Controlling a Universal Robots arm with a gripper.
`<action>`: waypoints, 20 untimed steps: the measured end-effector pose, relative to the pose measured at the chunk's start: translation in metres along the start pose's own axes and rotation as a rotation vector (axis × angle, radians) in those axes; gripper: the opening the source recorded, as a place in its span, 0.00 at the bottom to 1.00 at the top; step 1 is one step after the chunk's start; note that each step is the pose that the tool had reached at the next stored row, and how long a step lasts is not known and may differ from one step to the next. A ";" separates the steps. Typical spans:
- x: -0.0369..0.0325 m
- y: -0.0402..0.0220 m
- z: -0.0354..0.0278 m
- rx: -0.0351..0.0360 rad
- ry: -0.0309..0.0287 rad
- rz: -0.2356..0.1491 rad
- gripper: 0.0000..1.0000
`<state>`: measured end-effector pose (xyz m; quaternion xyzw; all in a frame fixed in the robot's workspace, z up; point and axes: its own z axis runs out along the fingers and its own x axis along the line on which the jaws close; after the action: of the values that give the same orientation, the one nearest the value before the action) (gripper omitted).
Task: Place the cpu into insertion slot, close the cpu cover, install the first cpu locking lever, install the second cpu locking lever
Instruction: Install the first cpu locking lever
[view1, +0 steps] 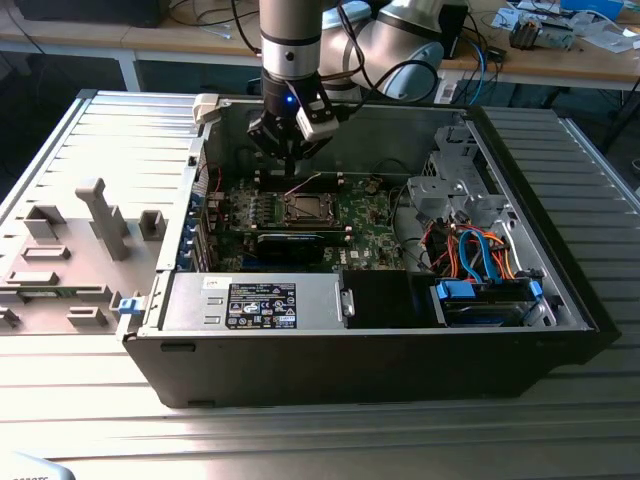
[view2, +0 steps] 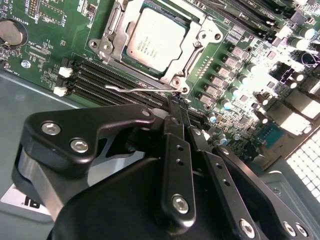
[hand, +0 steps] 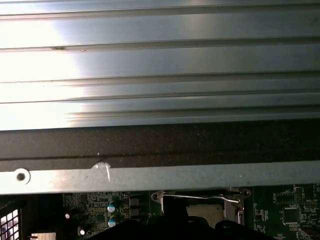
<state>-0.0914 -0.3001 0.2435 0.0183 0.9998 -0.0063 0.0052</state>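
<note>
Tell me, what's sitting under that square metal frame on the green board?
Through the cpu cover window shows the cpu, its dull silver top plain. The insertion slot's contacts beneath are covered by it.

Above the cpu (view2: 155, 39) and cpu cover (view2: 192, 47) the way down looks open; the fingers (view2: 176, 117) crowd its one edge beside a thin wire lever (view2: 135, 90), the case wall (view1: 400, 125) rising close behind, and cables (view1: 475, 250) well off toward the exterior view's right

You see the arm (view1: 290, 40): a silver-grey cylindrical body with a small blue light near its wrist and black cables alongside. Your gripper (view2: 181, 116) is matte black, its linkage bars fastened with silver screws.
</note>
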 end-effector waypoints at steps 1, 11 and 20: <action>0.0000 0.0000 0.0001 0.0000 0.0000 0.000 0.11; 0.0002 0.0005 0.0048 -0.0005 0.0001 0.000 0.11; 0.0002 0.0005 0.0071 -0.0006 0.0001 0.000 0.11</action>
<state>-0.0916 -0.2997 0.2364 0.0183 0.9998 -0.0060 0.0052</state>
